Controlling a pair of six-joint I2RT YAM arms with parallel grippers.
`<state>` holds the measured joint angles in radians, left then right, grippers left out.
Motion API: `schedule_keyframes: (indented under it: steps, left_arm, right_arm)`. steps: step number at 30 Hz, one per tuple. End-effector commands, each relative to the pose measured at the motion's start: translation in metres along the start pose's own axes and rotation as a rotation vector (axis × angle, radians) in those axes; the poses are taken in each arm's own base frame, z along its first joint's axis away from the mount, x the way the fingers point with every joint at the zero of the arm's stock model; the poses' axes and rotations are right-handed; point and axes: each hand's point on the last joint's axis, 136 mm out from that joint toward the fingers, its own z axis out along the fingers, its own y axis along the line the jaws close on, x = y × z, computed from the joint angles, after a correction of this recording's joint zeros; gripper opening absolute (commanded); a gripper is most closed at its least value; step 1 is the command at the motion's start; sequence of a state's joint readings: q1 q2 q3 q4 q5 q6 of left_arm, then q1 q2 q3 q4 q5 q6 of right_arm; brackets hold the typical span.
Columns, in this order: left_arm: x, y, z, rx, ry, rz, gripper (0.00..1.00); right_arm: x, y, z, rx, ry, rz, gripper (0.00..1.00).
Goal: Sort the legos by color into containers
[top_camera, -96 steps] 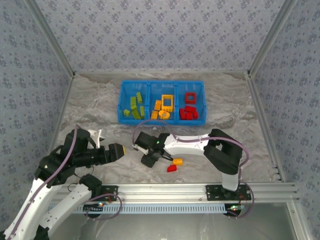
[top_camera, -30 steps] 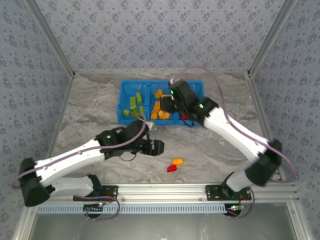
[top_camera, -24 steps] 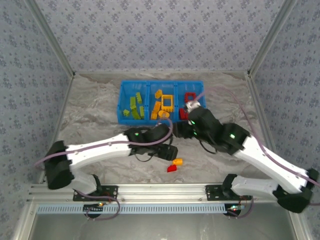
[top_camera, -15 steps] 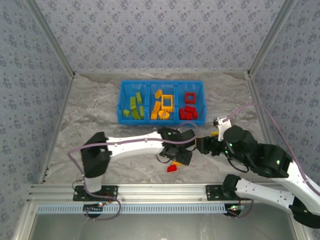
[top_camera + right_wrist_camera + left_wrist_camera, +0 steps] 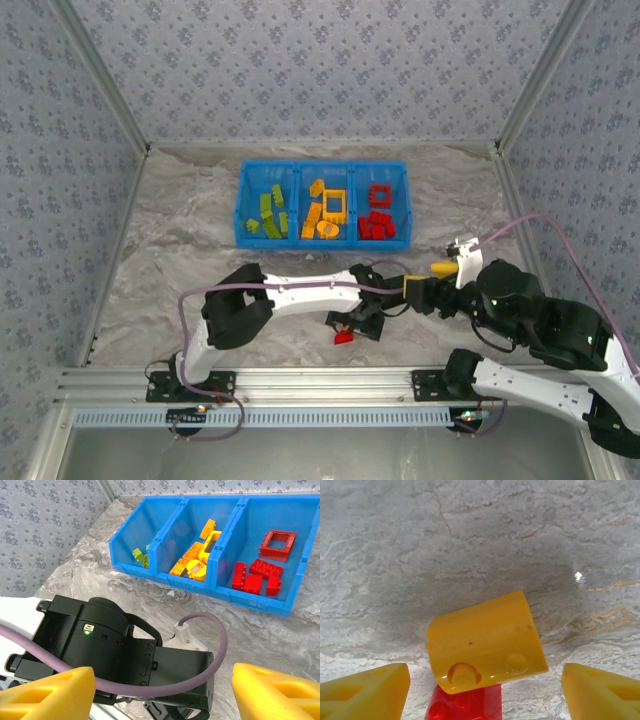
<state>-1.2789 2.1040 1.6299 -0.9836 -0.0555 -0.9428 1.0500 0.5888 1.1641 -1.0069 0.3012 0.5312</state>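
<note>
My left gripper [image 5: 485, 692] is open, low over the marble table. A yellow-orange lego [image 5: 485, 642] lies between its fingers [image 5: 370, 690], untouched, partly overlapping a red lego [image 5: 465, 705]. From above, the left gripper [image 5: 358, 322] covers the yellow piece and the red lego [image 5: 344, 337] shows beside it. My right gripper [image 5: 425, 293] is open and empty, just right of the left wrist. The blue bin [image 5: 299, 205] holds green legos [image 5: 268, 212] on the left, yellow-orange legos [image 5: 327, 210] in the middle and red legos [image 5: 380, 212] on the right.
In the right wrist view the left arm's black wrist [image 5: 115, 650] and purple cable [image 5: 200, 680] lie directly under my right gripper [image 5: 162, 700]. Beyond them is the bin wall [image 5: 220, 560]. Patterned walls enclose the table; an aluminium rail [image 5: 330, 380] runs along the near edge.
The left arm swept from the left side to the centre and settled over the yellow lego. The right arm went to the bin's middle compartment, then drew back to the right front.
</note>
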Motion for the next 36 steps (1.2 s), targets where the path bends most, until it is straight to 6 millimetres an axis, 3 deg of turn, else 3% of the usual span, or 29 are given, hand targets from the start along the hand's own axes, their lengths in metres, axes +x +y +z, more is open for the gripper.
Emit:
schedule_keyframes:
  steps: [1,6,14,18,23,29,32,36]
  left_arm:
    - [-0.003,-0.002,0.008,0.016,0.024,-0.022,0.73]
    - [-0.011,-0.004,0.015,0.029,0.02,-0.023,0.63]
    - [-0.015,-0.003,0.024,0.02,0.032,-0.024,0.6]
    - [-0.022,0.0,0.019,0.02,-0.002,-0.028,0.45]
    - [-0.047,0.017,-0.014,0.009,-0.118,-0.046,0.41]
    - [-0.095,0.06,-0.087,0.058,-0.273,-0.109,0.4]
    - [-0.12,0.086,-0.115,0.064,-0.341,-0.128,0.41]
    - [-0.156,0.124,-0.129,0.067,-0.391,-0.173,0.41]
  right_arm:
    - [-0.005,-0.003,-0.005,0.013,-0.022,-0.011,0.75]
    - [-0.002,-0.002,0.001,0.018,-0.009,-0.006,0.75]
    - [0.0,0.0,0.006,0.015,0.002,-0.003,0.75]
    - [0.003,0.005,0.009,-0.007,0.016,-0.012,0.74]
    - [-0.005,0.025,0.004,-0.113,-0.001,-0.047,0.74]
    - [-0.019,0.048,0.004,-0.215,-0.039,-0.1,0.76]
    - [-0.017,0.056,0.022,-0.211,-0.008,-0.13,0.76]
    - [-0.011,0.059,0.058,-0.16,0.036,-0.152,0.76]
